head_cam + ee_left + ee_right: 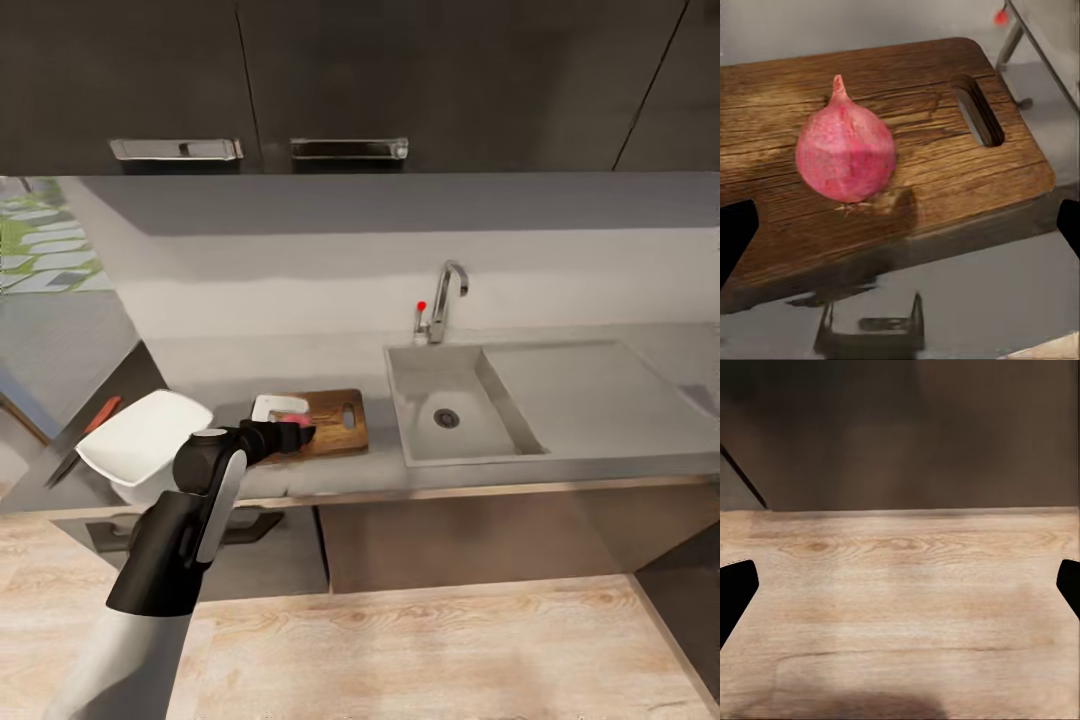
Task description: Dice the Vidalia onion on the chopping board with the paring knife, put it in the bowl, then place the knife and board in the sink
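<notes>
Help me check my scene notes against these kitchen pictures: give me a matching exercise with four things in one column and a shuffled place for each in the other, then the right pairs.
Things:
1. onion
2. bowl
3. paring knife
4. tap

Places:
A. behind the sink basin, at the wall
B. on the chopping board, in front of the left gripper
C. on the countertop, at the far left beyond the bowl
D. on the countertop, left of the chopping board

Pairs: 1-B, 2-D, 3-C, 4-A
</notes>
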`<state>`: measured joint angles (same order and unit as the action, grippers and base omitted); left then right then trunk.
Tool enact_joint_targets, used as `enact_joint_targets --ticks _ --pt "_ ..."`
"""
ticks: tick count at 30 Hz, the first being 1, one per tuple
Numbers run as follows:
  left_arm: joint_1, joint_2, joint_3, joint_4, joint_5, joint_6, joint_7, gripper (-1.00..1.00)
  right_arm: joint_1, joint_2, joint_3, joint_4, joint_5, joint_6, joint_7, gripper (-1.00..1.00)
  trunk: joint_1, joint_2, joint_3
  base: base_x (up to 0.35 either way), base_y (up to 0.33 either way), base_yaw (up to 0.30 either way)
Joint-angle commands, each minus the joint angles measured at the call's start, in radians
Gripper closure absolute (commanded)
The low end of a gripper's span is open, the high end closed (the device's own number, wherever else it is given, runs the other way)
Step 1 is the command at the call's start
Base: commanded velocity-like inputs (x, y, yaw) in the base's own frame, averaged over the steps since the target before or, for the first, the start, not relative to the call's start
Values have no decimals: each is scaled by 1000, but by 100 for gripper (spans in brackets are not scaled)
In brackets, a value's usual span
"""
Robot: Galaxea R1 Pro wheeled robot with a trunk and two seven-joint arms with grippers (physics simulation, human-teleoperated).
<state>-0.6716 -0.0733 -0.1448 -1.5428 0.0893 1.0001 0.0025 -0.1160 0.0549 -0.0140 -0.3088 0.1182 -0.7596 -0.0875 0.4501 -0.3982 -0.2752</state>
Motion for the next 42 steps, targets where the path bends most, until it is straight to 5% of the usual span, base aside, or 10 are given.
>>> enact_joint_targets --ticks 1,13,23,30,42 --pt "-1 0 1 -1 6 5 2 -100 -1 0 -1 0 11 -2 -9 -100 0 -2 0 -342 0 0" --pt "1 1 0 1 6 5 2 -100 -1 0 -1 0 11 -1 -10 -100 0 -2 18 -337 0 0" --pt "105 1 1 -5 7 -3 -5 -100 -1 0 -2 2 11 -1 -12 -100 0 -2 19 -172 0 0" --pt "283 4 1 -5 7 -142 -10 -100 -1 0 -3 2 11 0 -12 -100 0 -2 19 -13 0 0" --pt "588 107 1 0 6 -498 -72 -100 -1 1 -3 2 11 0 -12 -100 0 -2 19 0 0 0"
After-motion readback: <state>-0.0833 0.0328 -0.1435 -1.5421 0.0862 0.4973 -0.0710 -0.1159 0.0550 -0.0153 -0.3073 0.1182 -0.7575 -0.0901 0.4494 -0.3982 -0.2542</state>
